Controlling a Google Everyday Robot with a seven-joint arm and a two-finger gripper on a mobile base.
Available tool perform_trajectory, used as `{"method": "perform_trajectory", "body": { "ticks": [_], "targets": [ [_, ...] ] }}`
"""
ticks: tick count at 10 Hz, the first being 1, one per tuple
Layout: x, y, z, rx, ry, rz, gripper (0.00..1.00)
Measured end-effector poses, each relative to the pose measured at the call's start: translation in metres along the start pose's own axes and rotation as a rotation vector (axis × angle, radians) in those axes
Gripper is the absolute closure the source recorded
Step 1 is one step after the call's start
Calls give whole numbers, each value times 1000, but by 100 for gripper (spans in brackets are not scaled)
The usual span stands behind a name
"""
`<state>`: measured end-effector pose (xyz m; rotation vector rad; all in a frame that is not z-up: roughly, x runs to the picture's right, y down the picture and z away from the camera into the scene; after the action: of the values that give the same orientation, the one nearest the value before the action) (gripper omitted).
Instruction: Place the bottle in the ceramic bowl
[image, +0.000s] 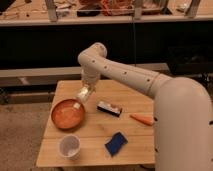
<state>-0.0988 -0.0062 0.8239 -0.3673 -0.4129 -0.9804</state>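
The orange-brown ceramic bowl (65, 115) sits on the left part of the wooden table (95, 132). My white arm reaches down from the right, and its gripper (82, 95) hangs just above the bowl's right rim. The gripper is shut on the small pale bottle (78, 105). The bottle's lower end points down over the inner right edge of the bowl. I cannot tell whether the bottle touches the bowl.
A white cup (69, 146) stands near the table's front left. A black-and-white block (109, 108) lies mid-table, a blue object (116, 143) lies near the front and an orange carrot-like piece (142, 119) lies to the right. Dark shelving runs behind.
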Motion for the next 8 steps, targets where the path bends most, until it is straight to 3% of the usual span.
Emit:
{"method": "perform_trajectory", "body": {
  "ticks": [8],
  "targets": [
    [-37, -28, 23, -2, -48, -128, 99]
  ]
}}
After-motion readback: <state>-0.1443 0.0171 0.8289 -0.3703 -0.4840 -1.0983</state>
